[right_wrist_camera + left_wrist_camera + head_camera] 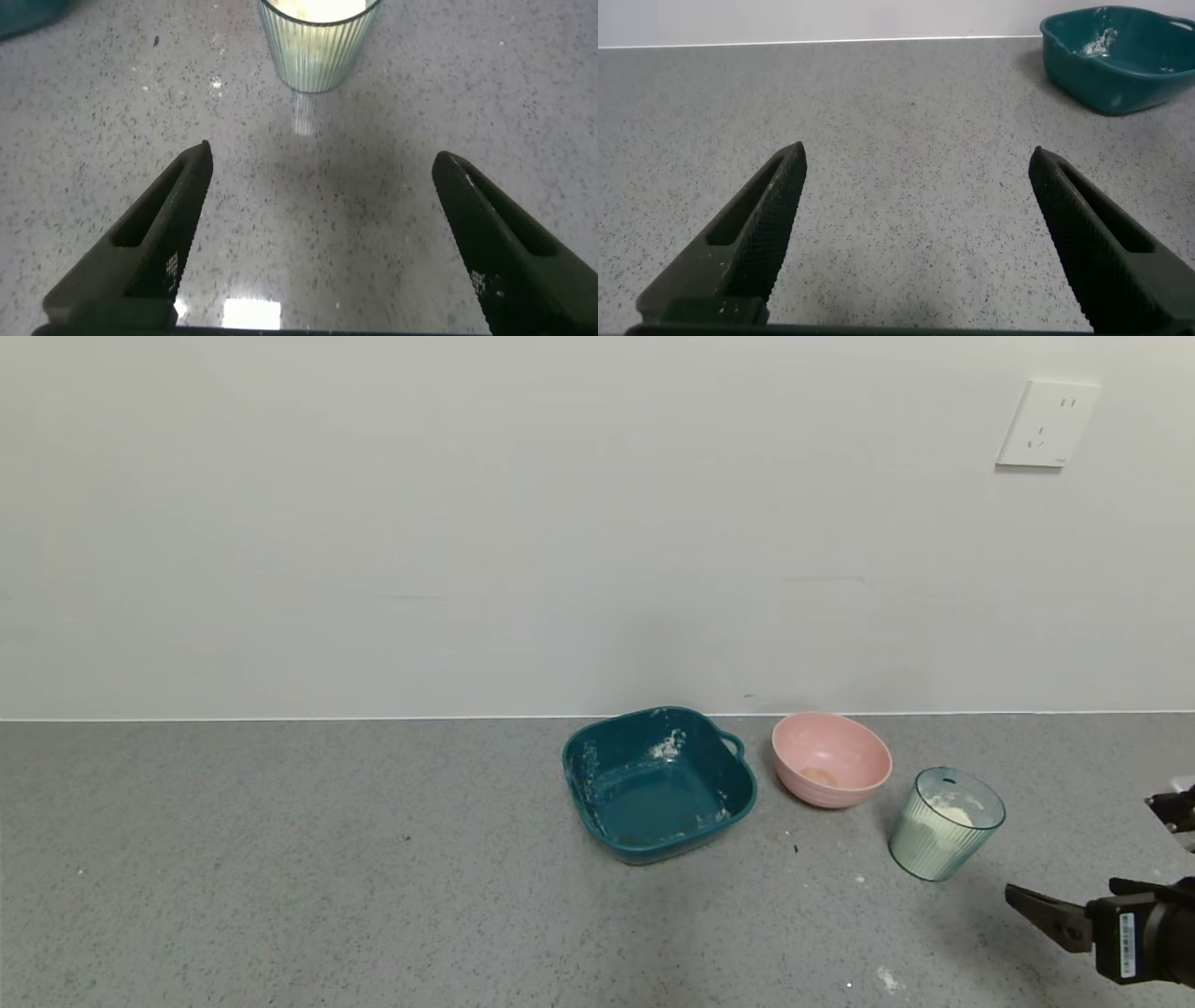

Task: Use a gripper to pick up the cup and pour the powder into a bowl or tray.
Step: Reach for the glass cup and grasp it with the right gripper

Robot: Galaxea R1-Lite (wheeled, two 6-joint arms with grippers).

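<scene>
The ribbed pale blue-green cup stands upright on the grey counter, right of the pink bowl. White powder fills part of it. My right gripper is at the lower right, open and empty, a short way from the cup on the near right side. In the right wrist view the cup stands ahead of the open gripper, centred between the fingers but apart from them. My left gripper is open and empty over bare counter and is out of the head view.
A dark teal square handled dish with powder smears stands left of the bowl; it also shows in the left wrist view. A little spilled powder lies on the counter in front. The wall runs close behind. A wall socket is at the upper right.
</scene>
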